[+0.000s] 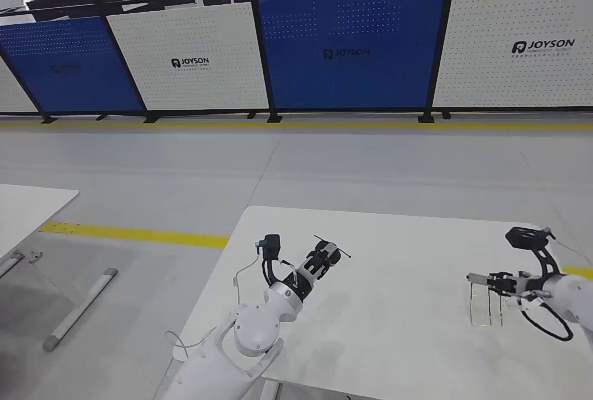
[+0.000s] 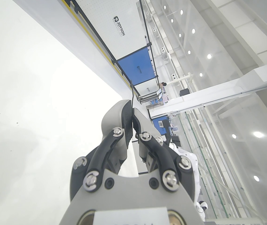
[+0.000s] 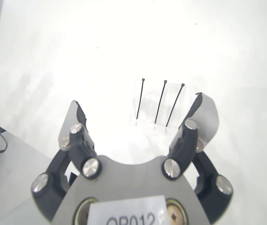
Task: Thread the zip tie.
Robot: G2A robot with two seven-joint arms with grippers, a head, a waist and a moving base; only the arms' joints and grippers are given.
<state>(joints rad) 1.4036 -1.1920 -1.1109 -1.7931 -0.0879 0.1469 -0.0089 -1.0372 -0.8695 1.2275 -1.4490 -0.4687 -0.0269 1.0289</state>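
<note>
A thin black zip tie sticks out from between the fingertips of my left gripper, which is shut on it. In the top view that gripper is held above the table's middle left, with the tie crossing its tip. My right gripper is open with nothing between its fingers. Just beyond it stands a clear holder carrying three black zip ties side by side, heads away from the gripper. In the top view the right gripper hovers over this holder near the table's right side.
The white table carries nothing else between the two arms. Cables loop off both wrists. A second white table stands at the far left, and blue and white partition panels line the back across a grey floor.
</note>
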